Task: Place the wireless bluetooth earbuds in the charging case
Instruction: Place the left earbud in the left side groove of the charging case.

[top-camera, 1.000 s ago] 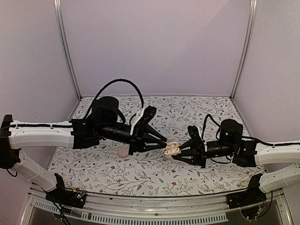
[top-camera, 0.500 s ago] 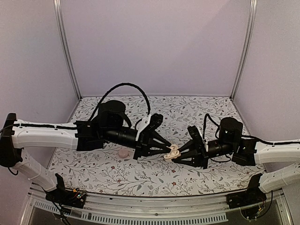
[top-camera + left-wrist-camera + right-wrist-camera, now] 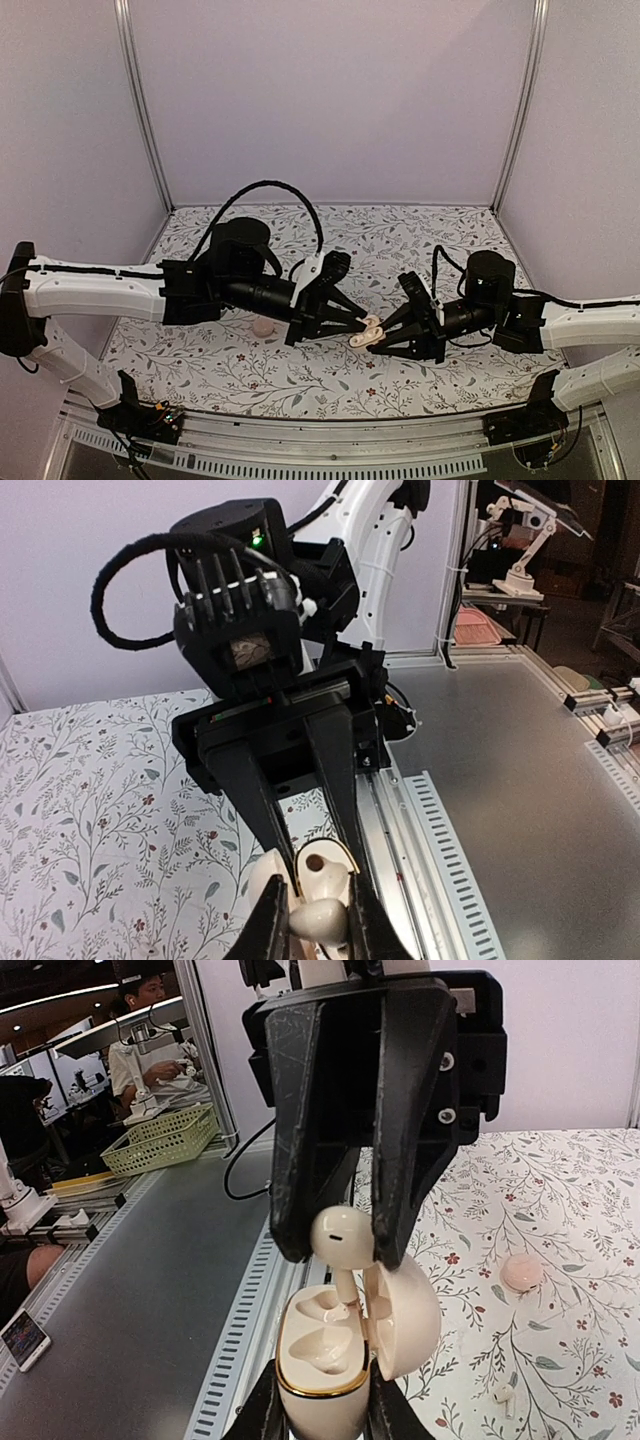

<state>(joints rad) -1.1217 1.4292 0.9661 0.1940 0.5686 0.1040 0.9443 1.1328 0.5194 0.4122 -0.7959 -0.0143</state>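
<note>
**Earbud Held Right at the Open Case**

The left gripper pinches a cream earbud just above the charging case; whether they touch is hard to tell. The case stands open with a dark spot inside, clamped between the long black fingers of the right gripper reaching in from the side. Floral cloth lies left of the case, and a slotted metal rail lies in front of it.

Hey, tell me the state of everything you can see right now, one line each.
left gripper: shut on the earbud
right gripper: shut on the charging case
earbud: stem down over the charging case, not seated
charging case: lid open
second earbud: lying loose on the table
pink lump: resting on the table
</note>
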